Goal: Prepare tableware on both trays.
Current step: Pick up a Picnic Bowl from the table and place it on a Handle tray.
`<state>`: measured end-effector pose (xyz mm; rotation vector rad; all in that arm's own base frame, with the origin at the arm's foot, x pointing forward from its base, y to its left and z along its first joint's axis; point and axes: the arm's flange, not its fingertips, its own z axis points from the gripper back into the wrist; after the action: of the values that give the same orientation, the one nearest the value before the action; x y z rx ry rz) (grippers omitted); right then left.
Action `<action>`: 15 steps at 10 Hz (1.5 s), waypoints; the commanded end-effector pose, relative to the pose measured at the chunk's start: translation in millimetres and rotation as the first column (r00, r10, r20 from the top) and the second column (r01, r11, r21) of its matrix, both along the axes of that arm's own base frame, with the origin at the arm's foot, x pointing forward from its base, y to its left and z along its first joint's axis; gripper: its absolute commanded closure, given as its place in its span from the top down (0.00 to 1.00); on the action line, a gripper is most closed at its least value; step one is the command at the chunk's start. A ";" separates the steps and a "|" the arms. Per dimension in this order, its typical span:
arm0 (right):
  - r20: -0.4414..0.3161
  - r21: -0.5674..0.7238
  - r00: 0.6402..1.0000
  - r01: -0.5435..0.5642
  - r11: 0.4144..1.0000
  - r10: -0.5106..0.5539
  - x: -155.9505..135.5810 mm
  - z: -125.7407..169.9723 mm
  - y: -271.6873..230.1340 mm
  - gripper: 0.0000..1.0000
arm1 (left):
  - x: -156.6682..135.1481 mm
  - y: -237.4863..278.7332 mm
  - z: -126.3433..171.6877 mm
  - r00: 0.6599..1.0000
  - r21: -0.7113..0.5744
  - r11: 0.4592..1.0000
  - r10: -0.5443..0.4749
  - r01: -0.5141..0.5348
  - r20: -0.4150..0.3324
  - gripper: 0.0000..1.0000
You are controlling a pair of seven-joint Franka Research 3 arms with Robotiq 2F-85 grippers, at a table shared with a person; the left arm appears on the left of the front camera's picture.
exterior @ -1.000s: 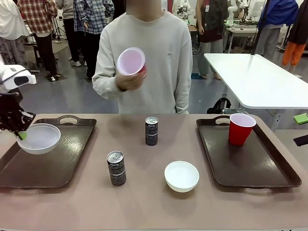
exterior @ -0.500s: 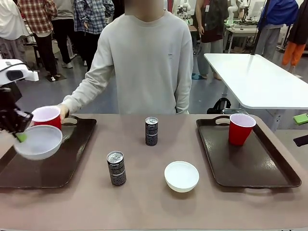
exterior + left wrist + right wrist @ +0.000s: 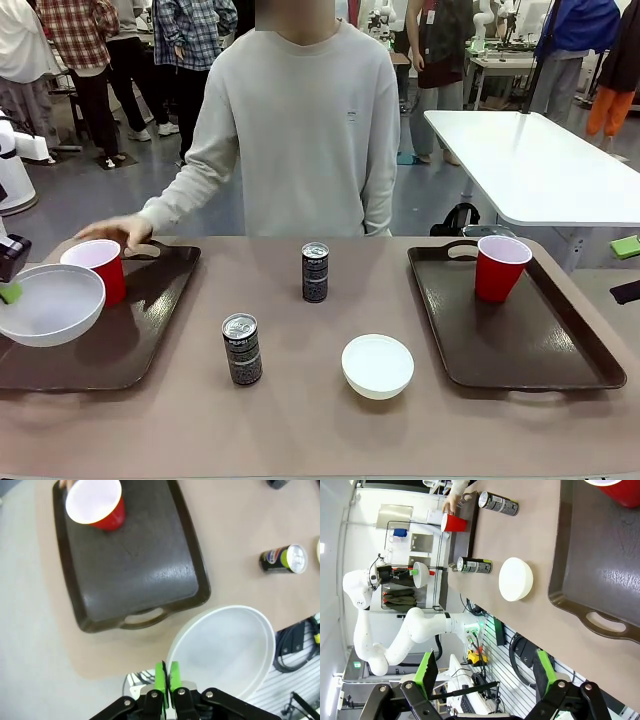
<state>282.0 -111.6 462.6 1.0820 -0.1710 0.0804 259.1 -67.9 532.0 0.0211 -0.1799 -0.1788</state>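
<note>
The left fingers (image 3: pixel 160 676) pinch the rim of a white bowl (image 3: pixel 225 647), which spreads out to one side of them. In the front view this bowl overlaps the outer edge of the left tray (image 3: pixel 150 300). I cannot tell if they touch, and the arm is almost cut off by the picture's border. Beyond these fingers a red cup (image 3: pixel 97 268) stands upright on that tray, with the person's hand (image 3: pixel 115 230) just behind it.

The right fingers (image 3: pixel 427 672) are spread wide, with nothing between them. Ahead of them are the right tray (image 3: pixel 600 555) and, on the tabletop (image 3: pixel 535 530), the second bowl (image 3: pixel 516 579), a near can (image 3: pixel 475 565) and a far can (image 3: pixel 498 502). The other cup (image 3: pixel 615 487) is cut off by the edge.
</note>
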 end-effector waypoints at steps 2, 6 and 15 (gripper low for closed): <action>0.008 0.022 1.000 -0.001 1.000 0.001 0.6 0.4 -0.1 1.00 | 34.4 -1.6 -51.1 0.987 0.039 0.990 0.133 -0.137 0.084 0.04; 0.008 0.022 1.000 -0.001 1.000 0.001 0.6 0.4 -0.1 1.00 | 98.6 21.2 -128.8 0.949 0.008 0.950 0.311 -0.311 -0.048 0.04; 0.008 0.022 1.000 -0.001 1.000 0.001 0.6 0.4 -0.1 1.00 | 141.3 34.1 -166.0 0.949 -0.032 0.954 0.293 -0.298 -0.113 0.04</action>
<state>281.9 -111.7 462.8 1.0820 -0.1713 0.0803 389.4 -37.1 380.5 0.0178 -0.0735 0.1184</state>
